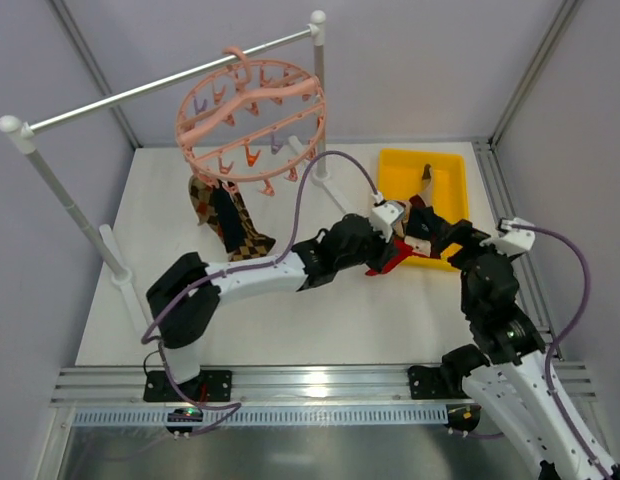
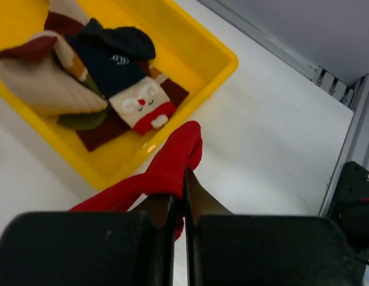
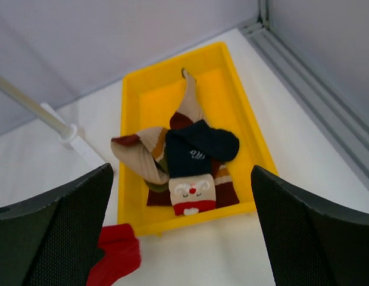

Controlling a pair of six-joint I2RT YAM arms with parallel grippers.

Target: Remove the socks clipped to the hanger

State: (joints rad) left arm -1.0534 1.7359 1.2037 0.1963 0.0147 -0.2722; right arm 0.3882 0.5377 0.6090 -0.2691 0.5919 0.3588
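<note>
A: Start nearest. What is the left gripper (image 2: 185,179) doing?

B: Its jaws are pressed together on a soft red fabric sock (image 2: 172,161), low in the left wrist view. The sock runs from the jaws up and slightly right, and its free end reaches the near rim of the shallow yellow plastic tray (image 2: 223,59).

A: Inside the tray or out?

B: Out. In the right wrist view it sits at lower left, over the white table (image 3: 291,155), just below the tray's near wall. I cannot tell whether it touches that wall.

A: And the right gripper (image 3: 183,235)?

B: Spread wide and holding nothing. It hangs over the tray, where a heap of loose socks (image 3: 196,152) lies: navy, tan, maroon, one with a small face.

A: So what does the coming move turn on?

B: I judge the red sock needs carrying forward over that rim, along its own long axis, then letting go.

A: Farther back?

B: At upper left of the top view, the round salmon-pink plastic hanger (image 1: 280,95) hangs from the grey metal rail (image 1: 160,88). A brown-and-tan argyle sock (image 1: 248,235) and a dark navy sock (image 1: 227,222) dangle from its clips, long axes vertical. They lie left of both grippers. The left gripper is the nearer, and the right is just beside it.
</note>
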